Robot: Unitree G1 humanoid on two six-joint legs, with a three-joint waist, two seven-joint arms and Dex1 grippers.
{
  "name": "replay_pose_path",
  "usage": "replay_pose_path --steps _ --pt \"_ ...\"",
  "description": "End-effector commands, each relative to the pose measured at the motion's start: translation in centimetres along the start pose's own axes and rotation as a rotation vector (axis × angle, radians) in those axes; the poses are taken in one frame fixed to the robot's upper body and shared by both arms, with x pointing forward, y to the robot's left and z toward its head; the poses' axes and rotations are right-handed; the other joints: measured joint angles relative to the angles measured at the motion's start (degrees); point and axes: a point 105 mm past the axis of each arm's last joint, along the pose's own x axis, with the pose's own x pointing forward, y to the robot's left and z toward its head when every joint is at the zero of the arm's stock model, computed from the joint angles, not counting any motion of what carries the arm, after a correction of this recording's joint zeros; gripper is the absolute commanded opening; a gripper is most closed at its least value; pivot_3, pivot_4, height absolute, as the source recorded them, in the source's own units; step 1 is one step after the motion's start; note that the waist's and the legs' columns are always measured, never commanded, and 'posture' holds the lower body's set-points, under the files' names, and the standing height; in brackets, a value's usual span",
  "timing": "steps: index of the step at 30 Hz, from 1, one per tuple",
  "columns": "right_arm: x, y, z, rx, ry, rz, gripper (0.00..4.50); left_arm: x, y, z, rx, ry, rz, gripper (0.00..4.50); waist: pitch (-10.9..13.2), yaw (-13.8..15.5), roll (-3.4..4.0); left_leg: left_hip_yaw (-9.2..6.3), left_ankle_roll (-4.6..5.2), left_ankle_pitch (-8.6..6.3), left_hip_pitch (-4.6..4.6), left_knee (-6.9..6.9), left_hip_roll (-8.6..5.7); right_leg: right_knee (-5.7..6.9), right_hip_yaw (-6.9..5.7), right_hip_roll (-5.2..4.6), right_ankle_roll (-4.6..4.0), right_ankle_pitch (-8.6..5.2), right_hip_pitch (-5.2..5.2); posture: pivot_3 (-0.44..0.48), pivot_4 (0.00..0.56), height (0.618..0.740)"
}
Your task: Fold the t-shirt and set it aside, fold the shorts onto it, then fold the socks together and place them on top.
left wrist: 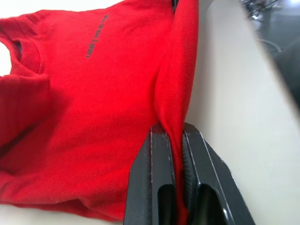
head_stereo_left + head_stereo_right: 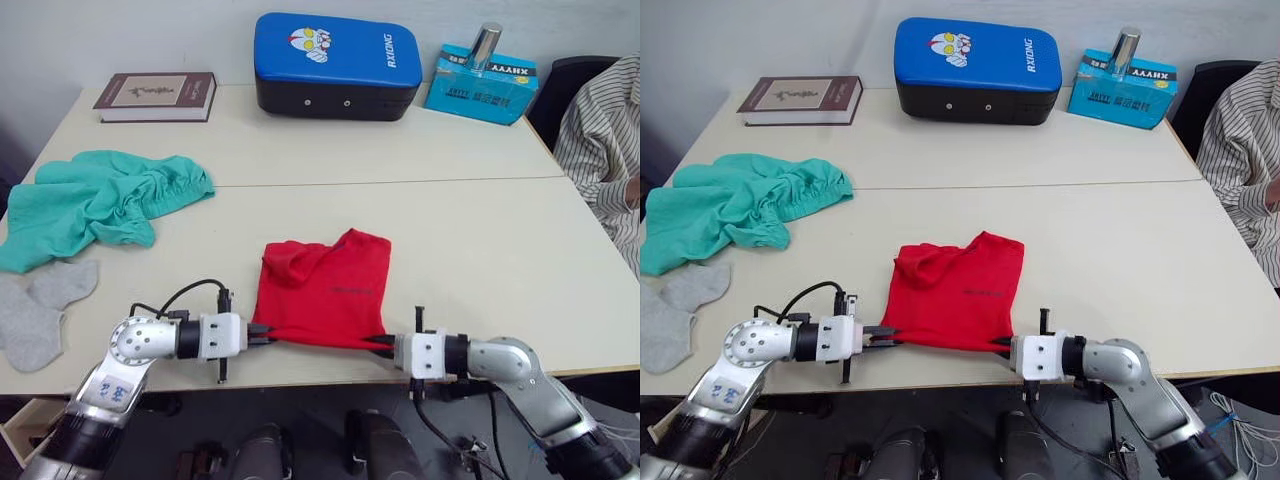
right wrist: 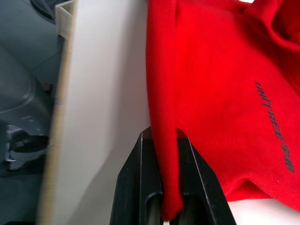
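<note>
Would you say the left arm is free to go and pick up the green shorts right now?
Probably not yet: the left gripper is shut on the t-shirt hem. The shorts lie unobstructed on its side, but it must let go first.

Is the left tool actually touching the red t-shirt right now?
Touching. In the left wrist view the left tool is shut on a fold of the t-shirt, with red cloth pinched between its black fingers.

two pale tables [image 2: 480,150] stand pushed together before a plain light wall [image 2: 120,30]; a dark chair [image 2: 565,90] sits at the right.
</note>
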Motion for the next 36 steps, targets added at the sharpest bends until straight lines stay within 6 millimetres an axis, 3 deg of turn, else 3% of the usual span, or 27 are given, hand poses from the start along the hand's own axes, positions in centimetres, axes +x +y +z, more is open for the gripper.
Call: replay_pose_path --steps 1,4,5,10,12,15,19,22,23,26,30,36 --pt "-0.8 -0.7 -0.2 -0.024 0.023 -0.055 0.00 -0.9 -0.5 0.8 0.027 -0.005 -0.022 0.02 0.0 0.0 0.00 0.00 0.00 0.00 0.00 0.00 0.00 0.00 0.00 0.00 -0.01 0.00 0.00 0.000 0.150 0.740" --pt "-1.2 -0.4 -0.5 0.011 0.015 -0.049 0.00 -0.9 -0.6 1.2 -0.019 -0.021 0.000 0.02 0.0 0.0 0.00 0.00 -0.02 -0.02 0.00 0.00 0.00 0.00 0.00 0.01 -0.04 -0.02 0.00 0.000 0.150 0.740" --pt "-1.6 -0.3 -0.6 0.014 0.016 -0.044 0.51 -1.0 -0.7 1.5 -0.041 -0.033 0.005 0.60 0.0 0.0 0.00 0.00 -0.02 -0.02 0.00 0.00 0.00 0.00 -0.01 0.01 -0.04 -0.02 0.00 0.000 0.150 0.740" --pt "-3.9 1.5 0.3 0.122 -0.043 0.088 2.09 -2.5 -1.5 1.8 -0.139 -0.027 -0.029 2.12 0.0 0.2 -0.03 -0.11 0.02 -0.04 0.08 0.00 0.00 -0.13 -0.01 0.01 -0.04 -0.02 0.21 0.000 0.150 0.740" --pt "-5.2 1.2 1.6 0.225 -0.101 0.109 2.75 -4.3 -1.5 1.5 -0.253 -0.010 -0.032 2.15 0.0 0.2 -0.02 -0.19 0.03 -0.08 0.18 -0.05 0.05 -0.25 0.00 0.03 -0.05 -0.03 0.37 0.000 0.150 0.740" --pt "-6.0 -1.1 3.3 0.321 -0.180 0.077 2.64 -6.0 0.3 1.8 -0.353 -0.044 0.015 1.96 0.0 0.0 -0.01 -0.29 0.26 -0.34 0.62 -0.13 0.13 -0.39 0.03 0.05 -0.15 -0.09 0.89 0.000 0.150 0.740" --pt "-4.1 -3.7 4.0 0.318 -0.233 0.038 1.33 -5.2 3.5 1.3 -0.321 -0.068 0.098 0.90 0.0 0.1 0.01 -0.33 0.31 -0.45 0.87 -0.14 0.16 -0.37 0.03 0.05 -0.25 -0.06 1.08 0.000 0.150 0.740" --pt "-1.7 -4.1 3.2 0.253 -0.210 0.051 0.29 -3.3 3.7 0.3 -0.261 -0.043 0.053 0.01 -0.1 0.4 0.04 -0.33 -0.19 -0.30 0.83 -0.23 0.14 -0.38 -0.01 0.09 -0.35 -0.12 1.03 0.000 0.150 0.740" --pt "-0.5 -4.2 2.7 0.237 -0.198 0.055 0.03 -2.4 3.5 0.1 -0.245 -0.052 0.023 0.00 -0.1 0.4 0.01 -0.26 -0.21 -0.30 0.76 -0.22 0.14 -0.39 -0.02 0.15 -0.35 -0.13 0.95 0.000 0.150 0.740" --pt "2.2 -4.9 1.9 0.227 -0.197 0.037 0.03 0.0 3.5 0.1 -0.217 -0.096 -0.020 0.00 -0.1 0.2 0.01 0.06 -0.13 -0.27 0.56 -0.06 0.07 -0.33 -0.26 0.26 -0.31 -0.11 0.71 0.000 0.150 0.740" --pt "4.2 -6.0 0.8 0.224 -0.179 0.011 0.03 2.1 3.9 0.3 -0.159 -0.120 -0.035 0.00 -0.1 0.0 0.00 0.20 0.04 -0.24 0.54 0.02 0.01 -0.37 -0.19 0.25 -0.08 0.02 0.71 0.000 0.150 0.740" --pt "4.9 -7.2 -1.2 0.240 -0.125 -0.052 0.03 3.1 8.1 -0.2 -0.177 -0.149 0.205 0.00 -0.1 0.0 0.00 0.15 0.05 -0.20 0.58 0.02 0.04 -0.32 -0.17 0.09 -0.02 0.06 0.73 0.000 0.150 0.740"
